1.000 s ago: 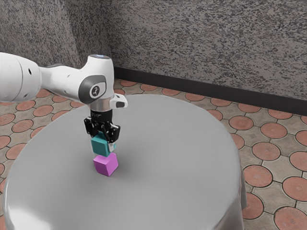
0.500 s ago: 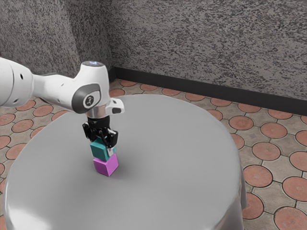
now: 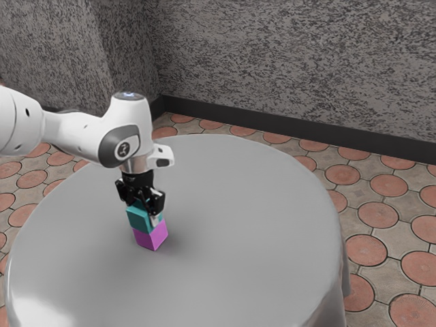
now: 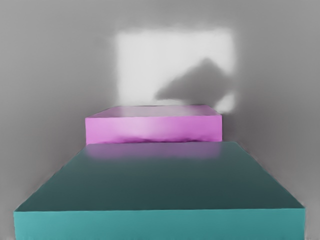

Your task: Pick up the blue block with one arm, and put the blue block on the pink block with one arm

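A teal-blue block (image 3: 140,216) rests on top of the pink block (image 3: 152,238), set a little toward the exterior view's left of it, on the round grey table (image 3: 259,225). My black gripper (image 3: 142,207) comes down from above and is shut on the blue block, one finger on each side. In the wrist view the blue block (image 4: 160,192) lies large just under my hand, with part of the pink block (image 4: 154,126) showing beyond it.
The table top has free room all around the stack, widest toward the exterior view's right. Its rim drops off to a floor of round terracotta tiles (image 3: 388,204). A rough stone wall (image 3: 286,61) stands behind.
My hand has come down and slightly toward the exterior view's left with the blue block, which hung just above the pink block and now rests on it.
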`<action>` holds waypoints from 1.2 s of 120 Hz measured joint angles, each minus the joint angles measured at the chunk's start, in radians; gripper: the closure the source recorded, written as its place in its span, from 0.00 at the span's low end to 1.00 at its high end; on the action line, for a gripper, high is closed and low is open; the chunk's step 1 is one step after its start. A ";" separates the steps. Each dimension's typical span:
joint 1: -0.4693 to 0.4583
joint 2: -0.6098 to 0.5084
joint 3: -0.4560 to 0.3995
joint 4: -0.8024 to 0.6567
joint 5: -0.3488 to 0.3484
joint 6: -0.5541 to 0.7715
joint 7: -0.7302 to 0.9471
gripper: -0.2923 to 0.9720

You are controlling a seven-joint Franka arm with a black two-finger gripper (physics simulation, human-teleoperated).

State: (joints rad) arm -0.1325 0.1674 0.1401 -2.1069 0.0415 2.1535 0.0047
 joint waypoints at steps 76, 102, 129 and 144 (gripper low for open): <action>0.005 0.017 0.004 0.003 -0.005 0.034 0.022 0.44; 0.005 0.017 0.004 0.002 -0.013 0.037 0.038 0.32; 0.004 0.017 0.004 0.070 -0.012 0.000 0.048 0.26; 0.003 0.010 0.003 0.168 -0.003 -0.077 0.051 0.25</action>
State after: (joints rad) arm -0.1290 0.1778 0.1429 -1.9391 0.0383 2.0769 0.0555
